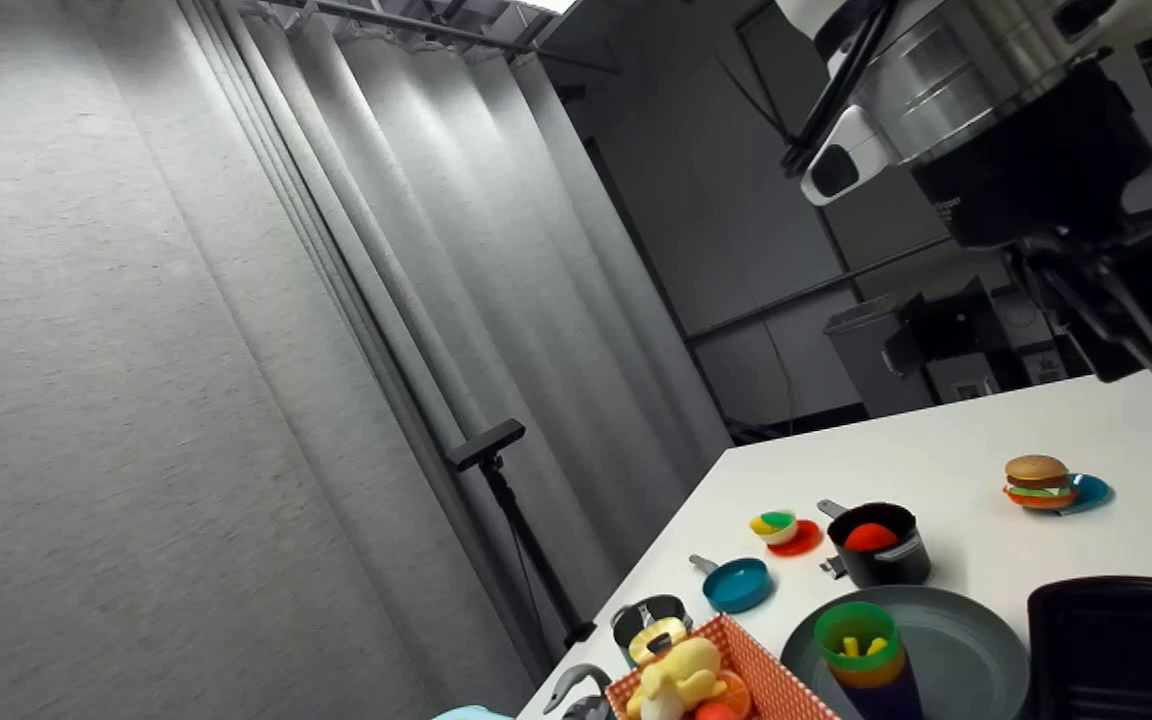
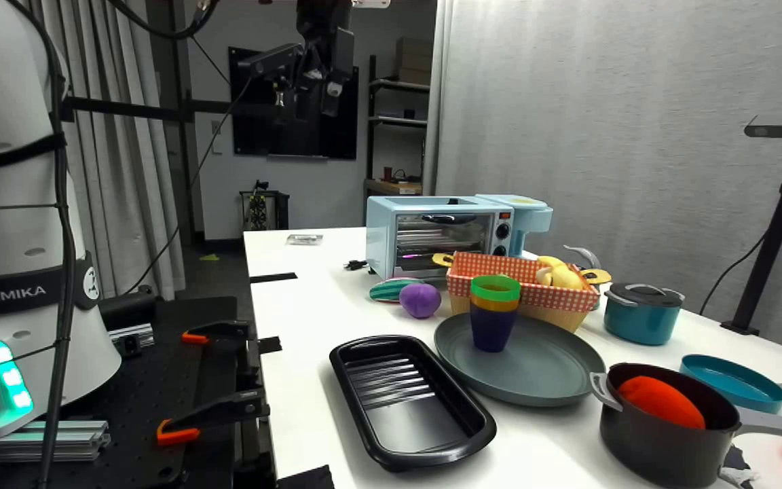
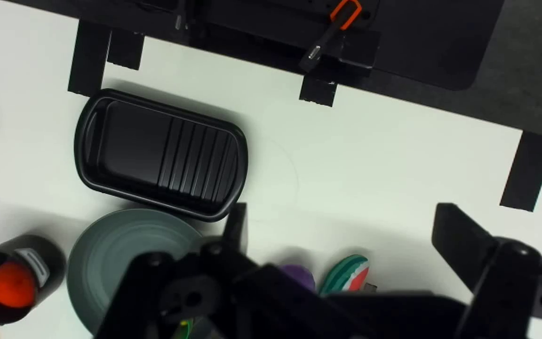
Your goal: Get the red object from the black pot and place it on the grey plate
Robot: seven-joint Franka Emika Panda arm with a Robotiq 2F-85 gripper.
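The rounded red object (image 1: 871, 538) sits inside the black pot (image 1: 891, 577) on the white table. In an exterior view the red object (image 2: 662, 401) rests in the black pot (image 2: 659, 448) beside the grey plate (image 2: 554, 370). In the wrist view the red object (image 3: 12, 285), the black pot (image 3: 51, 259) and the grey plate (image 3: 111, 245) show at lower left. Stacked cups (image 2: 494, 312) stand on the plate. My gripper (image 3: 339, 221) is open and empty, high above the table. It also shows high up in an exterior view (image 2: 309, 98).
A black rectangular container (image 2: 411, 401) lies beside the plate. A checked basket (image 2: 520, 302) and a toy oven (image 2: 438, 234) stand behind. A blue pan (image 2: 730, 380), a teal lidded pot (image 2: 642, 318), a purple toy (image 2: 420, 300) and a burger toy (image 1: 1038, 482) are also on the table.
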